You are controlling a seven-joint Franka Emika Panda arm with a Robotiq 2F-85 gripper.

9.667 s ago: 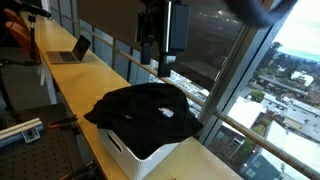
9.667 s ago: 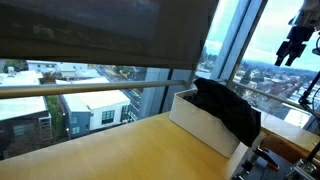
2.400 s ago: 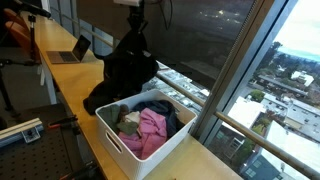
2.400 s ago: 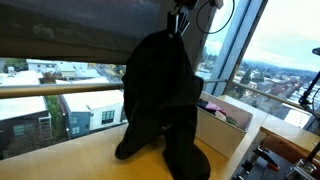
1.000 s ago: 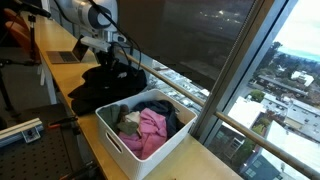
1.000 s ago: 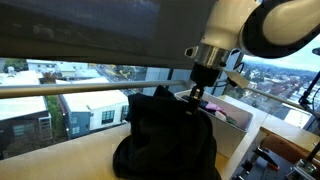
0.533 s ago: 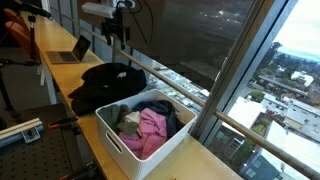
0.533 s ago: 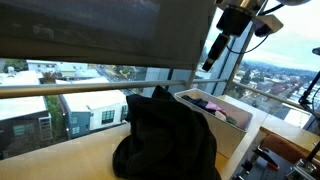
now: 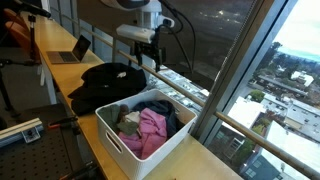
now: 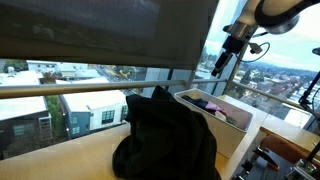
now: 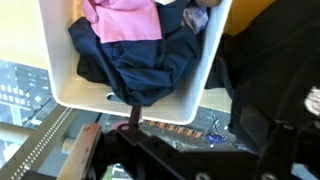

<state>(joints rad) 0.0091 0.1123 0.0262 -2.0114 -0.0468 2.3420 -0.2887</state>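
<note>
Gripper (image 9: 147, 55) hovers high over the far end of the white bin (image 9: 116, 146), fingers spread, holding nothing. With no grip on it, the black jacket (image 9: 106, 84) slumps in a heap on the table (image 9: 60, 73), just left of the bin and apart from the pink and navy clothes (image 9: 150, 125) inside.

Long light-wood table (image 9: 58, 72) runs along the window wall, upper left to bottom centre in an exterior view. Open laptop (image 9: 74, 50) on it at upper left. Black garment (image 9: 105, 85) heaped mid-frame, touching the white bin (image 9: 122, 150) of clothes just beside it at lower centre. Garment (image 10: 165, 140) sits lower centre, bin (image 10: 205, 118) at right; bare table (image 10: 60, 155) lower left.
</note>
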